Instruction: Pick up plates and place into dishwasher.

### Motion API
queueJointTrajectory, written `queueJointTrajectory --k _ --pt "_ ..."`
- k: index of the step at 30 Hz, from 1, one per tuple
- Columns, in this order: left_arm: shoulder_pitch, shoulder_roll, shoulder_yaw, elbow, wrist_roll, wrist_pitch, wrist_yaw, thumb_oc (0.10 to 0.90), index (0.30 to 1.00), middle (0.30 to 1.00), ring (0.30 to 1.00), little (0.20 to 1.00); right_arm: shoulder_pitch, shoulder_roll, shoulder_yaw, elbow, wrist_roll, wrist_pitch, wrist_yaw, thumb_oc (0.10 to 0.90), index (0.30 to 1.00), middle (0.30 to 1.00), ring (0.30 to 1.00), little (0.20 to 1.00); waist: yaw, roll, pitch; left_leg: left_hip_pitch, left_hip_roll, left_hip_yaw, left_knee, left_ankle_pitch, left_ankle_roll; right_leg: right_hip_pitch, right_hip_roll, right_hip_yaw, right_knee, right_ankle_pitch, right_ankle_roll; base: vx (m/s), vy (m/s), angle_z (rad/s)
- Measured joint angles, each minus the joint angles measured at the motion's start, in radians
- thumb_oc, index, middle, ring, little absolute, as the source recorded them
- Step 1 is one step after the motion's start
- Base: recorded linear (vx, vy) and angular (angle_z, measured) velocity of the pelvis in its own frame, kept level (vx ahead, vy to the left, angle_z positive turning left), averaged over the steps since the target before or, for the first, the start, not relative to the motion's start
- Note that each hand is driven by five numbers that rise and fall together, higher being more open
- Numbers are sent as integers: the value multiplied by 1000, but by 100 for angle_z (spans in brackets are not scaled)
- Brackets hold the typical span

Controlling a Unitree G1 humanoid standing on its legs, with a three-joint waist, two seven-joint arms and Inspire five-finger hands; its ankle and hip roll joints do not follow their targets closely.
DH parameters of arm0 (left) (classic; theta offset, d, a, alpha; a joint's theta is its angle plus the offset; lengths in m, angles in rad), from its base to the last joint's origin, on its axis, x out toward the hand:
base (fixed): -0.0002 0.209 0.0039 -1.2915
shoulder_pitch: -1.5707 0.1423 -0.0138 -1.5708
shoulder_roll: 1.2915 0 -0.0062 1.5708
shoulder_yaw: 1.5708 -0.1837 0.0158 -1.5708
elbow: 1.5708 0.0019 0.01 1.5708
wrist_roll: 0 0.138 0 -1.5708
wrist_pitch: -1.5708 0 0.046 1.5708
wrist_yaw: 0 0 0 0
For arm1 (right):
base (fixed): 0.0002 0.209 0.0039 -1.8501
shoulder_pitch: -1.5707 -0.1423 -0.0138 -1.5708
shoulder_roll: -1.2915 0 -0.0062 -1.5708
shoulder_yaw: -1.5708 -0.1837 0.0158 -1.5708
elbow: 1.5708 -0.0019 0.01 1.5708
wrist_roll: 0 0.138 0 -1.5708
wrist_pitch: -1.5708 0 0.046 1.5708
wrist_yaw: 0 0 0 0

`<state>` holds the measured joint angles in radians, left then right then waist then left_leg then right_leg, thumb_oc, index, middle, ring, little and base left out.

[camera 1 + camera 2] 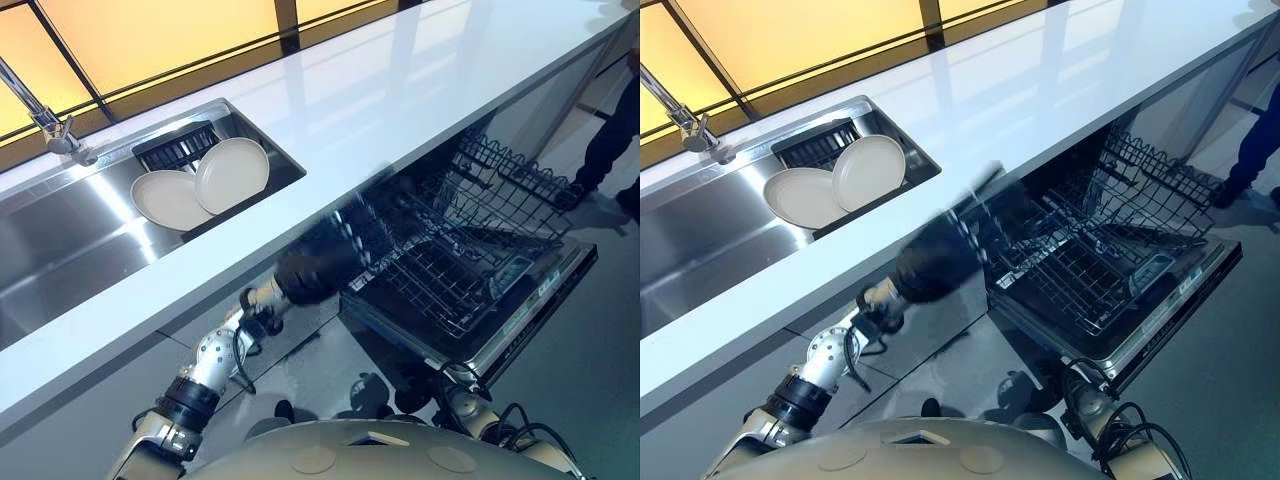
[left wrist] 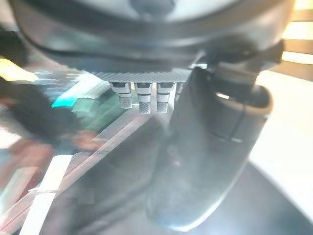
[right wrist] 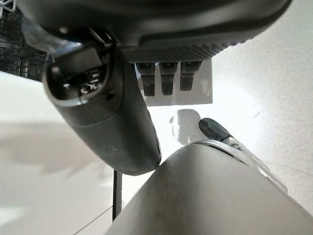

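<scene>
My left hand (image 1: 318, 265), fingers loose and empty, hangs at the front edge of the counter (image 1: 380, 100). My right hand (image 3: 166, 46) is slack and empty too. Two plates (image 1: 232, 175) lean in the sink (image 1: 60, 240) set into the counter. Below the counter the open dishwasher rack (image 1: 450, 250) holds no plates I can see, so I judge nothing is loaded yet.

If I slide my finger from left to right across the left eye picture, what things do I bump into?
First the silver metal tap → cream round plate → second cream round plate overlapping it → robot's dark left hand → black wire dishwasher rack → person's dark trouser leg.
</scene>
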<state>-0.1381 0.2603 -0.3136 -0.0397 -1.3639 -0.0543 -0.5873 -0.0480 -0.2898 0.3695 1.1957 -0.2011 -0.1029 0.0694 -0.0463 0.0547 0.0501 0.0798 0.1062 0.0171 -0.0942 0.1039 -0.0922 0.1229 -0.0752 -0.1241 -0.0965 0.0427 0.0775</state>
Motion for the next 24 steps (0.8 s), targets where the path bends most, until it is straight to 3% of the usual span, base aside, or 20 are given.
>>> queueJointTrajectory --k 1,2,4,7,9,10,15,20,22,24 --pt "-17 16 24 3 48 -67 98 800 900 900 900 900 2 0 0 0 7 1 -1 800 900 900 900 900 -2 1 0 2 0 -1 0 0 0 3 0 -1 0 0 0 55 -7 2" --pt "-30 39 58 3 205 -121 249 800 900 900 900 900 7 0 -1 0 17 1 -5 800 900 900 900 900 -2 3 -2 4 0 -3 0 0 0 5 0 -1 0 0 0 55 2 2" --pt "-47 95 111 28 439 -148 446 800 900 900 900 900 17 -1 -2 1 25 -2 -14 800 900 900 900 900 -2 7 -5 5 0 -5 0 0 0 6 0 -3 0 0 0 72 8 1" --pt "-52 188 210 95 712 -138 662 800 900 900 900 900 19 -1 -3 1 27 -9 -19 800 900 900 900 900 -1 4 -4 6 -1 -5 0 0 0 7 -1 -2 0 0 0 86 37 1" --pt "-62 281 248 111 881 -82 766 800 900 900 900 900 29 -1 -6 14 34 -10 -14 800 900 900 900 900 12 -2 -3 12 -2 -4 0 0 0 9 -1 3 -1 2 -5 72 61 -1" --pt "-80 359 248 142 964 -52 788 800 900 900 900 900 31 -1 -7 18 34 -10 -13 800 900 900 900 900 14 -5 -5 14 -2 -3 0 -1 -1 11 -1 4 -1 2 -5 36 45 -4" --pt "-222 571 251 322 1207 36 846 800 900 900 900 900 40 -2 -21 25 34 -11 -5 800 900 900 900 900 16 -9 -13 17 -4 5 0 -2 -1 14 -2 7 0 2 -5 23 65 -1" --pt "-358 652 188 485 1316 62 845 800 900 900 900 900 42 -2 -21 36 33 -14 1 800 900 900 900 900 10 -11 -29 20 -5 5 0 1 -5 16 -3 8 5 2 -5 44 80 0" --pt "-433 709 96 588 1338 76 818 800 900 900 900 900 38 -3 -18 37 33 -13 4 800 900 900 900 900 0 -10 -30 21 -5 5 0 2 -5 20 -2 8 5 2 -5 74 126 1" --pt "-457 735 66 628 1355 80 805 800 900 900 900 900 35 -4 -19 36 33 -12 4 800 900 900 900 900 -9 -10 -30 21 -6 6 0 2 -5 20 -3 9 5 2 -5 59 114 0"
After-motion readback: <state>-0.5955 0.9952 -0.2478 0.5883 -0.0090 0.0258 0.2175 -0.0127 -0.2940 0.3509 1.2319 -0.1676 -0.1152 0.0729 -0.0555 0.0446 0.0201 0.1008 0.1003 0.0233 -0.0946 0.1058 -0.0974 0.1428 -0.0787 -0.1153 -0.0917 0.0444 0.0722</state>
